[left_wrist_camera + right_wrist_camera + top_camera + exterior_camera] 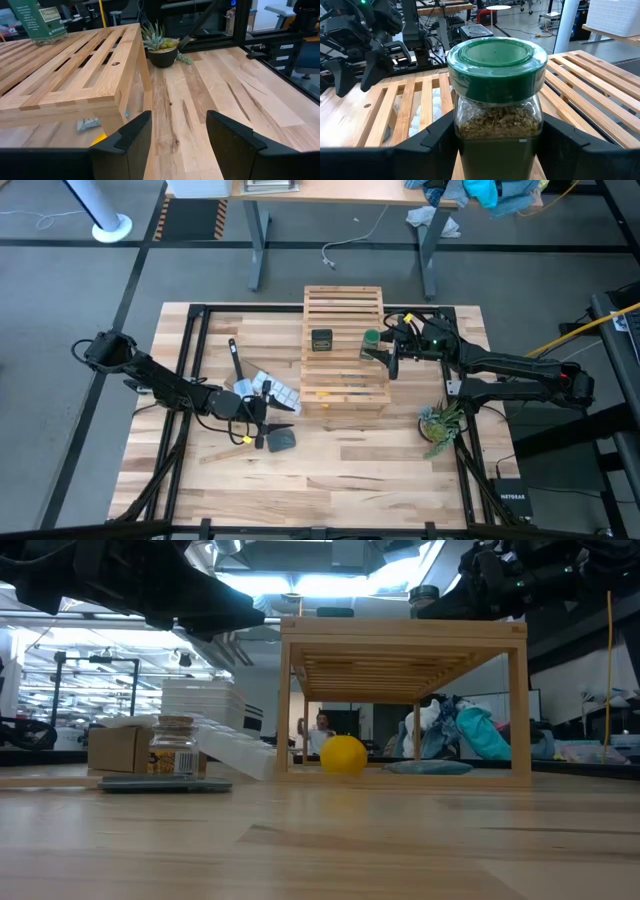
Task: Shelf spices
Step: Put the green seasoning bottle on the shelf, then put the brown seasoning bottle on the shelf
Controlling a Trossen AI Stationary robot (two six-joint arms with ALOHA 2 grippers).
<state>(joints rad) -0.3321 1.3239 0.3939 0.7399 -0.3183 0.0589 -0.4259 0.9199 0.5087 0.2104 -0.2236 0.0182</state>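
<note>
Gripping the green-lidded jar [495, 100] between both fingers, your right claw [378, 352] holds it at the shelf's [345, 350] right edge. Your left claw [268, 427] hangs open, empty, over the surface [330, 470] by the shelf's near-left corner.

Between my right gripper [495, 145] fingers: green jar [495, 95], clear glass body, glossy green plastic lid, dry flaky contents. Under it shelf [395, 100], pale bare wood slats, smooth matt. Fingers themselves matt black plastic. Ahead of my left gripper [177, 140]: tabletop [210, 95], butcher-block wood, streaky grain, slight sheen; small plant [161, 47] in dark matt pot
</note>
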